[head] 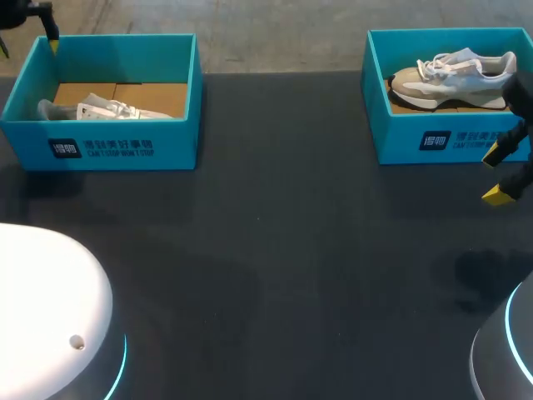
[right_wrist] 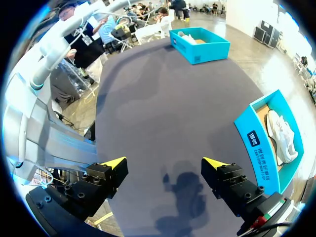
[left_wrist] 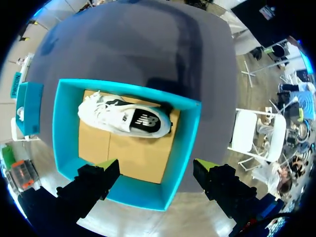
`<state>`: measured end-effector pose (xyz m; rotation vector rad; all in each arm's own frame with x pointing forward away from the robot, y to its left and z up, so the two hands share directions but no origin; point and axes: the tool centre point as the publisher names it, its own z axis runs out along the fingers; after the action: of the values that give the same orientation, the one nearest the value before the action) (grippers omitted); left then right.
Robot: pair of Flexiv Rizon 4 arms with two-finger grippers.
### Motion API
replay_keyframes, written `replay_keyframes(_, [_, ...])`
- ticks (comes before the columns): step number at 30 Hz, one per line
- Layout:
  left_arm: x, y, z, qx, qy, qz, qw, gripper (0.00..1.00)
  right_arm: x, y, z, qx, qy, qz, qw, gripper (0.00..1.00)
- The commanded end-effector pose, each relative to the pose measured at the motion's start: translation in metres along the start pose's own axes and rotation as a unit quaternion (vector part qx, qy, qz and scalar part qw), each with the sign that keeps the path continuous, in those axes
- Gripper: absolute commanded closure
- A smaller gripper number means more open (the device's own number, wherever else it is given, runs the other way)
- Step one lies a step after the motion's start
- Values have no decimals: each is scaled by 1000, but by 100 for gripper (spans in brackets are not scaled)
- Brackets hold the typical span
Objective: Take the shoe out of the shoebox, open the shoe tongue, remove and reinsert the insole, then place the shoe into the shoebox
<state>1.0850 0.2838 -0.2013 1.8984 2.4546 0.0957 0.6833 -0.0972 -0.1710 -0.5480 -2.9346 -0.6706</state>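
- As far as I can judge, no step of the task is done: both shoes lie inside their boxes and neither tool has hold of anything.
- The white shoe [left_wrist: 126, 116] sits sole down on the cardboard floor of the left shoebox [head: 125, 146], close against one long wall.
- My left tool [left_wrist: 155, 165] hangs above that box, fingers spread wide and empty, over the box's end wall and apart from the shoe.
- A beige shoe [head: 454, 75] rests in the right shoebox [head: 433, 137], sole down.
- My right tool [right_wrist: 164, 163] is wide open too, gripping nothing, over the bare dark surface [head: 291, 250] just beside the right shoebox.
- Left to do: lift a shoe out, open the tongue, pull and refit the insole, and return the shoe.
- In the way, by my reading: the box walls crowd a grasp on the white shoe. The two boxes stand well apart, with open surface between them for working.
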Motion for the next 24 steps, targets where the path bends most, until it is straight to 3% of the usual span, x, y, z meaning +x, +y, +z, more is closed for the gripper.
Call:
replay_keyframes(1, [1,-11,-8,-7,5,-34,999,0,-7,1,0,3,0,-1,1000,0])
replay_keyframes(11, [-11,-27,-2,25,10,-185,982,0,-79,2,-23,49,-8,-14,999,0])
replay_keyframes(24, [-24,-46,-13,7,8,-249,968,0,-144,-14,-47,82,-4,-23,996,0])
